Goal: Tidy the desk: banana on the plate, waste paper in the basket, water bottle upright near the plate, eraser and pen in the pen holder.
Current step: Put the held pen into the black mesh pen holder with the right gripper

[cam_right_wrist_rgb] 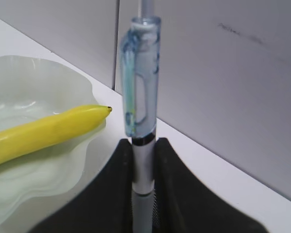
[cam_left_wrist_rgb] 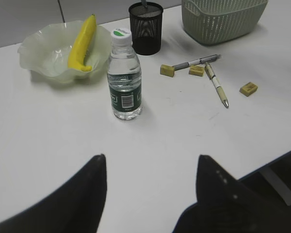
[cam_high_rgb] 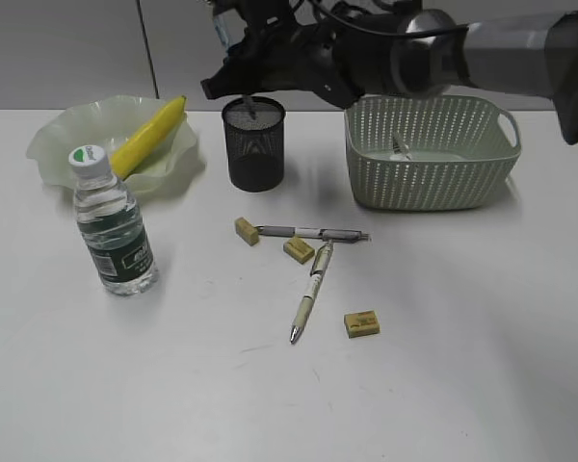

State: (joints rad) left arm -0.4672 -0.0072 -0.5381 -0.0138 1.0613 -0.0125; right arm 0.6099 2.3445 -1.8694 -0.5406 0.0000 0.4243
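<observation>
The pen (cam_right_wrist_rgb: 141, 121) with the clear blue clip is pinched upright between the narrowly set jaws of the right gripper (cam_right_wrist_rgb: 143, 160), which reaches across the middle and hangs directly over the pen holder (cam_high_rgb: 254, 144), the pen's lower end apparently already inside the mesh rim. To finish this step well, I would keep the pen vertical and centred over the opening, lower it until the tip is well below the rim, and only then part the jaws, lifting straight up so the black cup is not tipped. The left gripper (cam_left_wrist_rgb: 150, 194) waits high over the near edge of the desk (cam_high_rgb: 462, 385), jaws wide and empty. Counted: one held pen, two more pens (cam_high_rgb: 312, 233) crossing on the desk, three erasers (cam_high_rgb: 362, 323), one banana (cam_high_rgb: 149, 137) lying in the plate (cam_high_rgb: 58, 144), one water bottle (cam_high_rgb: 111, 223) upright just beside the plate, and one basket (cam_high_rgb: 432, 154) with a small scrap inside, probably the waste paper (cam_high_rgb: 401, 149).
</observation>
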